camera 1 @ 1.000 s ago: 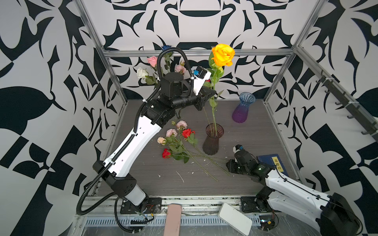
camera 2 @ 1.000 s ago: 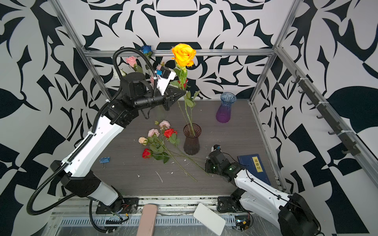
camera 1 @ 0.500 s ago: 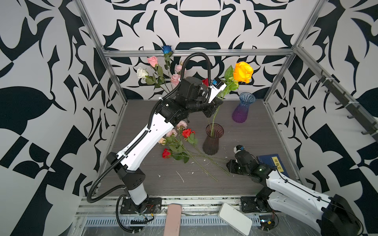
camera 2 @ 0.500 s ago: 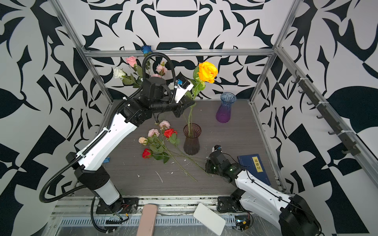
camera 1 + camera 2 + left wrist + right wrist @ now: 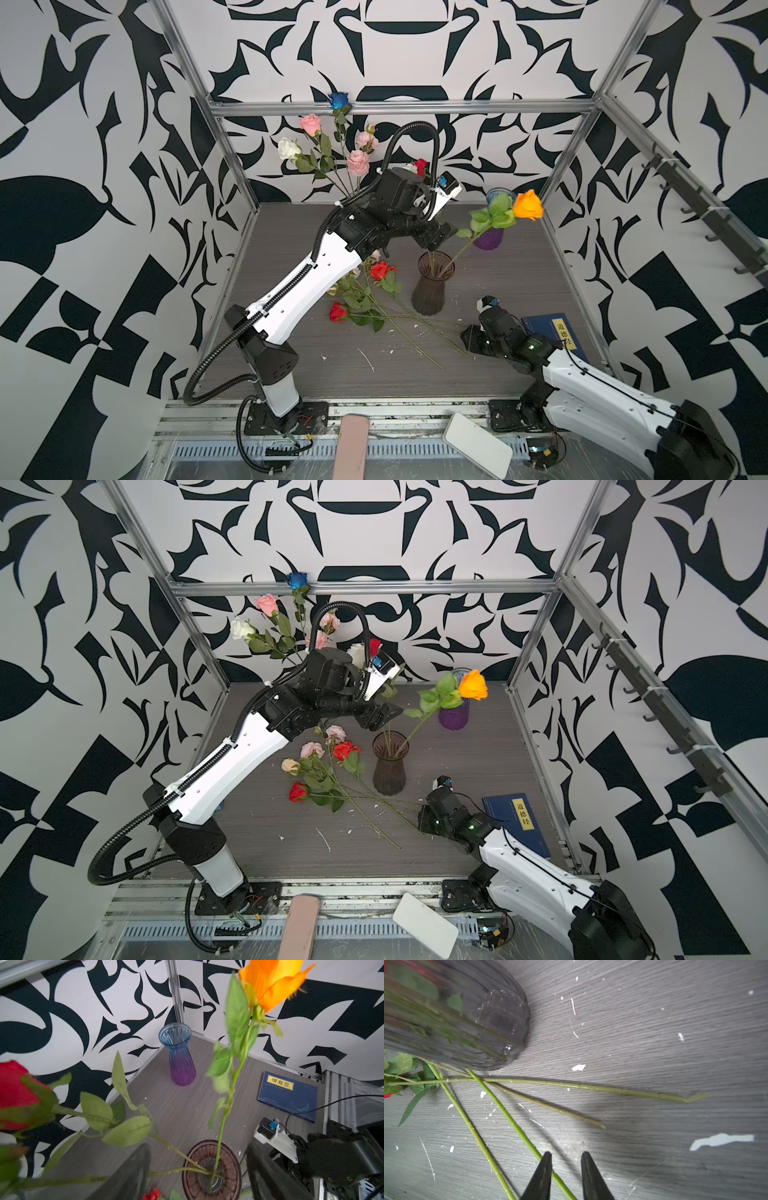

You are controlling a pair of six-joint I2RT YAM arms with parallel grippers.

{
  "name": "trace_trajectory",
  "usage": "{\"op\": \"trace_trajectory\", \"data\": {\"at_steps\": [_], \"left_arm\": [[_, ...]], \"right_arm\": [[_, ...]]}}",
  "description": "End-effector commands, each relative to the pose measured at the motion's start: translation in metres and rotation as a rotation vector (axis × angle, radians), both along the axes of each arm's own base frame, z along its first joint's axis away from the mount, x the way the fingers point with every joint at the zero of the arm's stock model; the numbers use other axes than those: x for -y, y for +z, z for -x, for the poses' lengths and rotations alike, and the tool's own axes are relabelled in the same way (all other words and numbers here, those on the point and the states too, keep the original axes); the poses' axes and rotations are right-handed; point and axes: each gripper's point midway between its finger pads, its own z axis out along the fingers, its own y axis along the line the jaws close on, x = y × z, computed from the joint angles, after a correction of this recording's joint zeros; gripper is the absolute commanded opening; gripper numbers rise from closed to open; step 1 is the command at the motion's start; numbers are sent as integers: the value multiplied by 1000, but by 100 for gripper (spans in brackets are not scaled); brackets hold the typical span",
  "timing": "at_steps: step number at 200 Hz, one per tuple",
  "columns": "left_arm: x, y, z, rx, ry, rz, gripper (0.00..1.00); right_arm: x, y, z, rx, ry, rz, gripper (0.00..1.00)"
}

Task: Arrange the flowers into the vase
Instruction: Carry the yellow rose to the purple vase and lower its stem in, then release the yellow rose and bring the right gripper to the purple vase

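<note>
A dark ribbed glass vase (image 5: pixel 428 293) (image 5: pixel 388 773) (image 5: pixel 233 1167) (image 5: pixel 471 1022) stands mid-table. An orange rose (image 5: pixel 528 205) (image 5: pixel 473 684) (image 5: pixel 270 980) stands in it, leaning right. My left gripper (image 5: pixel 441 233) (image 5: pixel 384 717) (image 5: pixel 197 1148) hovers open just above the rim, touching nothing. A red rose (image 5: pixel 12 1093) also has its stem in the vase. Pink, white and blue flowers (image 5: pixel 309 124) (image 5: pixel 266 603) rise behind the left arm, lower stems hidden. Several loose flowers (image 5: pixel 380 270) (image 5: pixel 345 750) lie left of the vase. My right gripper (image 5: pixel 467 341) (image 5: pixel 423 821) (image 5: pixel 566 1154) rests narrowly open over one stem (image 5: pixel 508 1118).
A blue-to-purple vase (image 5: pixel 489 240) (image 5: pixel 454 720) (image 5: pixel 179 1059) stands at the back right. A blue book (image 5: pixel 555 332) (image 5: pixel 519 818) (image 5: pixel 288 1095) lies behind my right arm. White chips dot the table. A pink slab (image 5: pixel 351 449) and a white slab (image 5: pixel 478 444) lie past the front edge.
My left gripper has come down towards the vase and opened, letting go of the orange rose, which has tipped to the right in the vase. The right arm has not moved.
</note>
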Motion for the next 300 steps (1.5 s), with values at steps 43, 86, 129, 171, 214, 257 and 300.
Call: {"op": "trace_trajectory", "data": {"at_steps": [43,86,129,171,214,257,300], "left_arm": [[-29,16,2,-43,67,105,72],[-35,21,16,-58,13,175,69],[-51,19,5,-121,74,207,65],[-90,37,-16,-219,134,460,64],[-132,43,-31,-263,212,603,60],[-148,45,-29,-264,235,628,61],[-158,52,-18,-245,235,640,63]], "right_arm": [[-5,-4,-8,-3,-16,-14,29],[-8,-2,-11,-4,-17,-15,29],[8,69,-43,176,-25,93,28],[19,191,-92,350,-8,-17,23],[18,279,-135,466,-13,-200,15],[-8,308,-174,473,63,-296,11],[-26,327,-210,468,103,-360,5]]}}
